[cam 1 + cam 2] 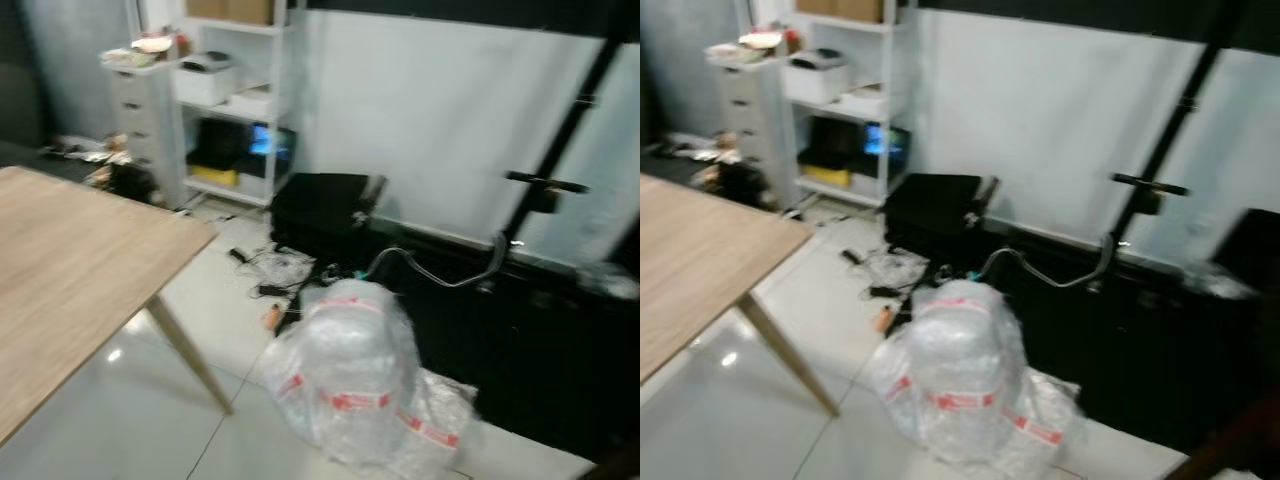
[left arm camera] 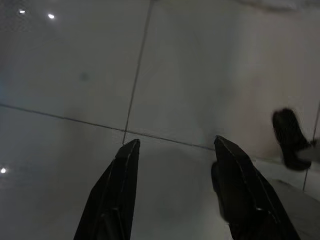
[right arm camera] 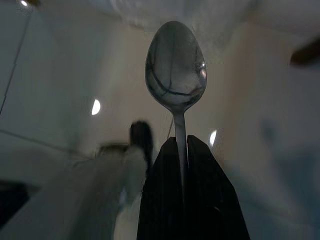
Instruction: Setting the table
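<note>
Head views: a light wooden table (image 1: 70,260) stands left, a clear plastic-wrapped bundle (image 1: 350,375) on white tiles. Left wrist view: the left gripper (image 2: 175,150) hangs spread wide above the tiled floor (image 2: 75,60). Right wrist view: the right gripper (image 3: 180,145) clamps a shiny metal spoon (image 3: 176,65), bowl beyond its fingertips.

One wooden worktop (image 1: 70,260) is showing at the left, with one slanted leg (image 1: 190,358) visible beneath it. One metal spoon (image 3: 176,67) is sticking out from the closed jaws of one right gripper (image 3: 181,150). One left gripper (image 2: 175,150) is hanging over the tiled floor (image 2: 75,65) with its two black fingers (image 2: 117,185) spread apart. One plastic-wrapped bundle (image 1: 350,375) with red tape is sitting on the floor. One black case (image 1: 320,210) is lying behind it. One white shelf unit (image 1: 235,90) and one drawer unit (image 1: 140,120) are standing side by side at the back. One dark stand pole (image 1: 570,130) is leaning against the pale wall.
</note>
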Controlling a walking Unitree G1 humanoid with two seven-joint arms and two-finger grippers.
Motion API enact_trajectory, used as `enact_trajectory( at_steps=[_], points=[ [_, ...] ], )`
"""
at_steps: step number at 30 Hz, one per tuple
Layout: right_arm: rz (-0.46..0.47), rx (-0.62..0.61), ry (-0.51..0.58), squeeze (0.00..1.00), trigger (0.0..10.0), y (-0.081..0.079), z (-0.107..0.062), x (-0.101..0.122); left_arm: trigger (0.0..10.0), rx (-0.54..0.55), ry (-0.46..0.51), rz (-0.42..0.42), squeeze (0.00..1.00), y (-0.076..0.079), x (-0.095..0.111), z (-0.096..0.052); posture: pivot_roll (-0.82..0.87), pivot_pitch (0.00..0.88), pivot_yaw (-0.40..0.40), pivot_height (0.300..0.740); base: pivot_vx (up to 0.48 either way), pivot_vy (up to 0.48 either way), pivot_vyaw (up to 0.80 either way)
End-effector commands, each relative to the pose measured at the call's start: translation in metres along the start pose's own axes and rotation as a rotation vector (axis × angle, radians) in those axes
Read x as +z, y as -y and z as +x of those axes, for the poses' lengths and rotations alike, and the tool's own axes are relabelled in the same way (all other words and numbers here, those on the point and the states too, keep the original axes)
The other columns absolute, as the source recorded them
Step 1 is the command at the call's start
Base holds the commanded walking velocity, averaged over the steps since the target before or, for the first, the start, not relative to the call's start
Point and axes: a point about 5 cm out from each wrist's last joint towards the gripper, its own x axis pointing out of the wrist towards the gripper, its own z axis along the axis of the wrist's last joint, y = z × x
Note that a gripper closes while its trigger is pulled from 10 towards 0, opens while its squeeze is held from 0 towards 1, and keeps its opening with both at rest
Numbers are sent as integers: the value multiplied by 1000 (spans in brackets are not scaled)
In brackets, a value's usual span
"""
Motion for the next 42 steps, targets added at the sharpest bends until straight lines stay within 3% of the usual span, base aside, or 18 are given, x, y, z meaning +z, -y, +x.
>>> enact_trajectory(
  at_steps=[1, 42],
  points=[
    [15, -13, -32, 0, 10000, 3, -4, -10, 10000, -2, -39, 3, 0, -1, -11, -4, 46, 154, 54, 740, 0, 0, -775],
    [5, -14, -40, 0, 10000, 4, -4, -13, 10000, -18, -8, 14, 0, 1, -5, 0, 41, 143, 54, 740, 0, 0, -779]
  ],
)
